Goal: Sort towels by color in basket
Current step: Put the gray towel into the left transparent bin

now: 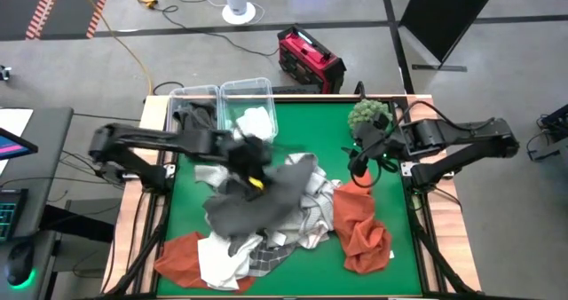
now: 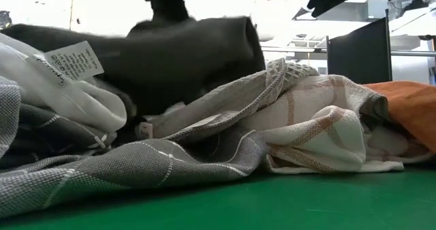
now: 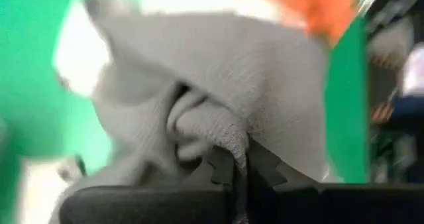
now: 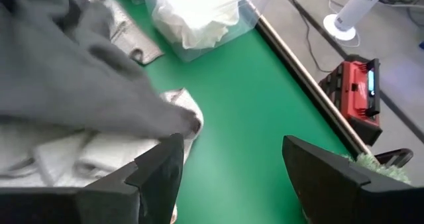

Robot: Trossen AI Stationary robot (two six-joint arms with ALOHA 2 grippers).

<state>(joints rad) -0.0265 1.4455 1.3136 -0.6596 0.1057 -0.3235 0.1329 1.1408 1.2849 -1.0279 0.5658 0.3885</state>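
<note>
My left gripper (image 1: 253, 162) is over the middle of the table, shut on a dark grey towel (image 1: 257, 202) that spreads over the pile. The pile holds checked light grey-white towels (image 1: 311, 216), a white towel (image 1: 217, 263) and two rust-orange towels (image 1: 362, 229) (image 1: 182, 254). Two clear bins stand at the far edge: one holds a white towel (image 1: 256, 122), the other a dark towel (image 1: 197, 118). My right gripper (image 1: 359, 162) is open, by the table's right side, beside the green spiky ball (image 1: 368, 115). My left gripper pinches a bunched fold of the dark grey towel (image 3: 218, 134) between its two fingers (image 3: 222, 164). The towel hangs below and spreads away from the fingers. Its lower part drapes on the pile (image 1: 240, 220).
The clear bins (image 1: 266, 96) stand side by side at the far left of the green table (image 1: 319, 127). Bare green surface lies between the bins and the ball. A red device (image 1: 309, 59) sits on the floor beyond the far edge.
</note>
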